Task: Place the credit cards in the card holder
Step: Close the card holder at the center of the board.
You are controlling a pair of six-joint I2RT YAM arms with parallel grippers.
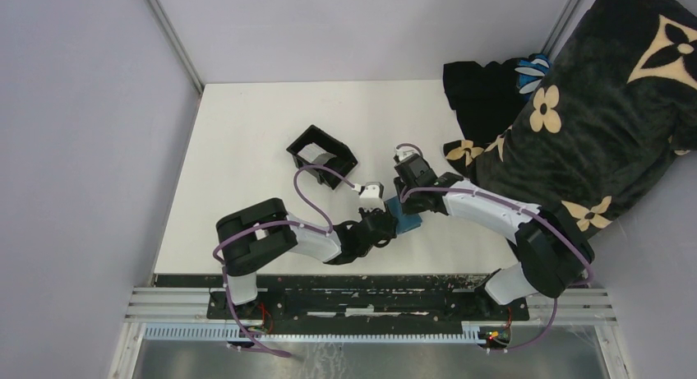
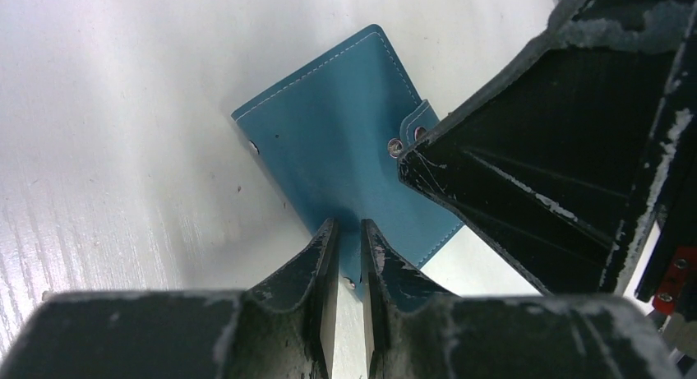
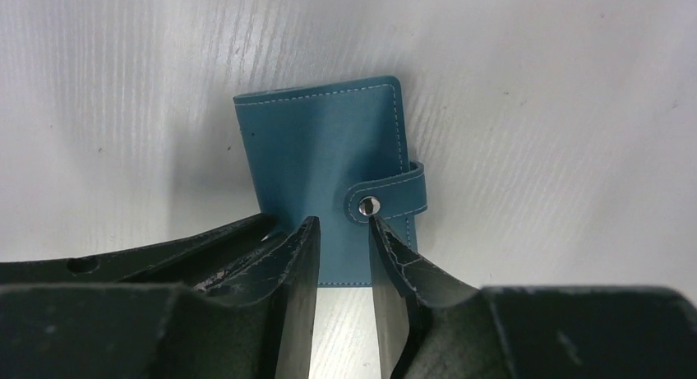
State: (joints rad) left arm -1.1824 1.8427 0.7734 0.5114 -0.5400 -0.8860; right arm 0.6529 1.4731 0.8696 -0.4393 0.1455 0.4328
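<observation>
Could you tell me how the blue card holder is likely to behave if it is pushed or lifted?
The card holder lies thin and flat on the smooth table, so a push would probably slide it, not tip it. Its snapped strap should keep it closed when lifted. It looks like soft stitched leather, so it may flex somewhat.

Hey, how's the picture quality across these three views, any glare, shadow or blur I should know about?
Top external: evenly lit, table near white. Left wrist: glare on the table, own fingers soft, card holder sharp. Right wrist: snap glints, shadow left of the card holder.
</observation>
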